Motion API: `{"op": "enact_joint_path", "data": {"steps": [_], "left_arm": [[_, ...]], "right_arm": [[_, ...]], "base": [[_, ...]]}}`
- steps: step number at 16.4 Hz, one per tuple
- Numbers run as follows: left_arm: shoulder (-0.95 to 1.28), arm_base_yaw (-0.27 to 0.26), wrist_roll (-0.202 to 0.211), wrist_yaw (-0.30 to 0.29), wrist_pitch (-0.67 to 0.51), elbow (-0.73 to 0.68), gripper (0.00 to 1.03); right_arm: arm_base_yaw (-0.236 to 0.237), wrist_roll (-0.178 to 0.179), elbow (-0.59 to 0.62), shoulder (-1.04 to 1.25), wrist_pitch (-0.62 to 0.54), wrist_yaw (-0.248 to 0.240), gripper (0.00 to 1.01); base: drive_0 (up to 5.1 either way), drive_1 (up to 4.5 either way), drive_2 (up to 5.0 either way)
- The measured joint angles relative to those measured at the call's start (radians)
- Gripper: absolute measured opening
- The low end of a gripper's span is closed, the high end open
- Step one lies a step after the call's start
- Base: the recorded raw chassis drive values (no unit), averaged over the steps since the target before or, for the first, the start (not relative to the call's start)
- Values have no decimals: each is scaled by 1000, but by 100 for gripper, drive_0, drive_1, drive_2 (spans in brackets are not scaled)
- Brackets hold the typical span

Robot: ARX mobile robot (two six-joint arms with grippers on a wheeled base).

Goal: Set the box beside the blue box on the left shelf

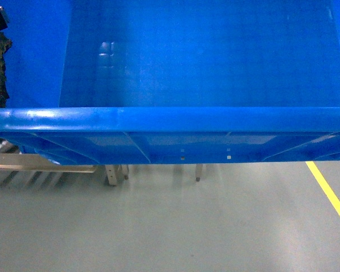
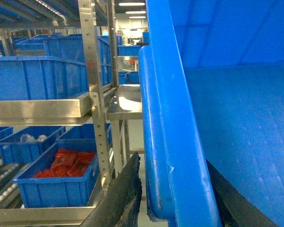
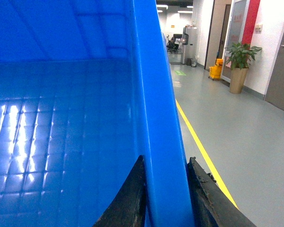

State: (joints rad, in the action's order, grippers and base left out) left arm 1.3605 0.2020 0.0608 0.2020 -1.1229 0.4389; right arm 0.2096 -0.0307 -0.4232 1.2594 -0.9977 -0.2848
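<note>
The right gripper is pinching the wall of the box between its dark fingers while the left gripper is clamping the opposite rim, sharing the load so the wide crate is riding level, clear of the grey floor. Farther off, at nine o'clock, the left shelf is waiting with its blue crates and a bin of red packets, so the carry looks unfinished.

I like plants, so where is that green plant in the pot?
The potted plant shows only in the right wrist view, far down the hallway on the right, against the wall beside a yellow mop bucket.
</note>
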Motion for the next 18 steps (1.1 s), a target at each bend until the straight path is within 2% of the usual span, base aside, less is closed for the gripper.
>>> {"op": "enact_joint_path", "data": {"steps": [7, 11, 18], "left_arm": [[0, 0, 0, 0, -2, 0, 29], [0, 0, 0, 0, -1, 0, 29], [0, 2, 0, 0, 0, 0, 29]], "right_arm": [[0, 0, 0, 0, -2, 0, 17], [0, 0, 0, 0, 2, 1, 17], [0, 0, 0, 0, -1, -2, 17]], "base": [[9, 432, -414], [0, 0, 0], [-489, 256, 256]]}}
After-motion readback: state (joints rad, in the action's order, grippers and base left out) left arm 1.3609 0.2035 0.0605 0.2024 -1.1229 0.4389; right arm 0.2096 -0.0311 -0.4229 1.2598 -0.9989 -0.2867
